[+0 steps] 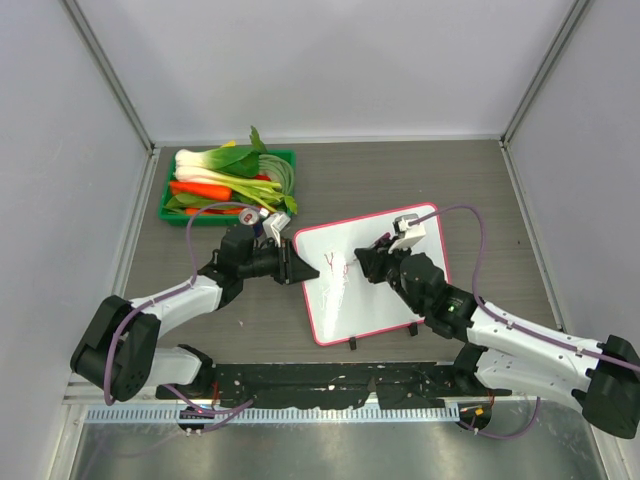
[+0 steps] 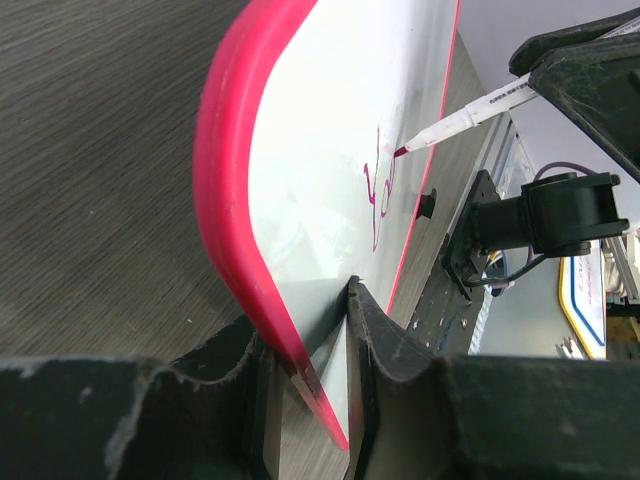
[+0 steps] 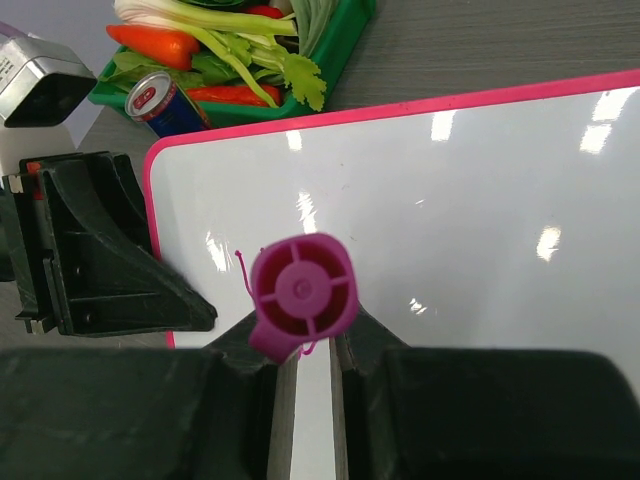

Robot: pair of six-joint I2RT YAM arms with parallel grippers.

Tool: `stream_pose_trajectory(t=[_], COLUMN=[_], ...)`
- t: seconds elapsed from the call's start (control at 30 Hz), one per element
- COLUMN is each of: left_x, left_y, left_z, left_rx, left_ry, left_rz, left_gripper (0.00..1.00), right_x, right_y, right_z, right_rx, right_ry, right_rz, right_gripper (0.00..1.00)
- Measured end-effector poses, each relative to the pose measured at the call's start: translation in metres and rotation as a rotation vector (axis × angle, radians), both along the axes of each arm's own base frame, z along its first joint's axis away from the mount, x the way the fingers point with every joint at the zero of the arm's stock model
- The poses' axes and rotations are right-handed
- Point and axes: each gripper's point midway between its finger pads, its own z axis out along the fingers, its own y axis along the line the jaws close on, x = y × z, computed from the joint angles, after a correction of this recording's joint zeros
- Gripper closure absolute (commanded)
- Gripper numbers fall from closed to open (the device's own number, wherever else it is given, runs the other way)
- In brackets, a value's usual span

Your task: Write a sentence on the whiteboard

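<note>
The whiteboard (image 1: pixel 355 310), pinched at its edge by the left gripper (image 1: pixel 306 271), could slip under the pen (image 2: pixel 465 122) clenched in the right gripper (image 1: pixel 368 262), smearing the writing (image 2: pixel 378 195).

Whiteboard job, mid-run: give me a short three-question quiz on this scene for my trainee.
1. True or false: the left claw clamps the whiteboard by its pink frame.
2. The right claw holds: A) a marker, B) a carrot, C) a can.
3. In the top view, where does the green tray lie from the whiteboard?
Key: 1 true; 2 A; 3 to its upper left, farther from the arms.
</note>
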Motion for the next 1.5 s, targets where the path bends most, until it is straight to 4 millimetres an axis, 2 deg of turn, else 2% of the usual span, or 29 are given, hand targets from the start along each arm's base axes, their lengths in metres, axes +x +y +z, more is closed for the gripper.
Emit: stream_pose_trajectory(t=[0.37, 1.03, 1.3, 1.5], left_x=[0.0, 0.0, 0.0, 0.0], left_y=[0.0, 0.0, 0.0, 0.0], left_z=[0.0, 0.0, 0.001, 0.001], left_rx=[-0.001, 0.001, -0.001, 0.0], left_ry=[0.0, 0.001, -0.001, -0.002], left_rz=[-0.002, 0.0, -0.004, -0.005], left_gripper=[1.0, 1.0, 1.0, 1.0], right_x=[-0.002, -0.013, -0.016, -0.012], right_y=[-0.003, -0.005, -0.011, -0.017], right_z=[-0.001, -0.013, -0.012, 0.005], right_rx=[-0.001, 0.016, 0.004, 0.004], right_ry=[0.006, 0.045, 0.048, 0.015], right_rz=[-0.001, 0.027, 0.022, -0.012], right_gripper=[0.99, 0.99, 0.99, 0.99])
